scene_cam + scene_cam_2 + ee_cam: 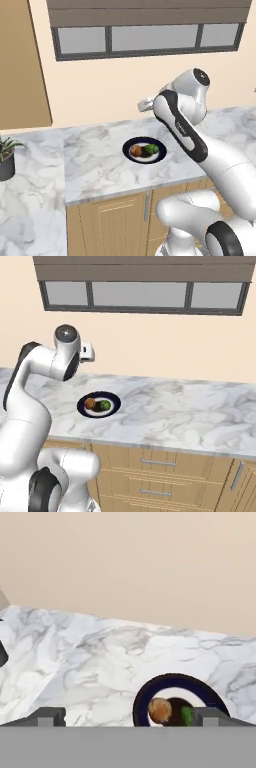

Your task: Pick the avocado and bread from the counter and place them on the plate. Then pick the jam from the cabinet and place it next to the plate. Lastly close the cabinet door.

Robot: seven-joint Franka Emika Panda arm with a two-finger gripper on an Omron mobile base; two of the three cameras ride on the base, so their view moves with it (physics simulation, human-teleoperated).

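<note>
Plate loaded with bread and avocado; arm raised above the counter, jam step next.

Plate (pixel 143 149) sits on the counter (pixel 100 165) about midway between its front and back edges, with the bread (pixel 136 150) and the avocado (pixel 151 149) lying side by side on its centre, touching or nearly so. Gripper (pixel 127 719) hangs over the counter just short of the plate, fingers (pixel 47 717) spread wide with nothing between them; the plate's rim shows between the tips. A wooden panel at the left edge of the left base view may be the cabinet (pixel 22 65); jam not visible, so its position is unconfirmed. Judgement: both placements look complete. For the fetch, keep the jaws apart, lift clear of the plate before swinging left so the food is not knocked, and approach the shelf level.
</note>
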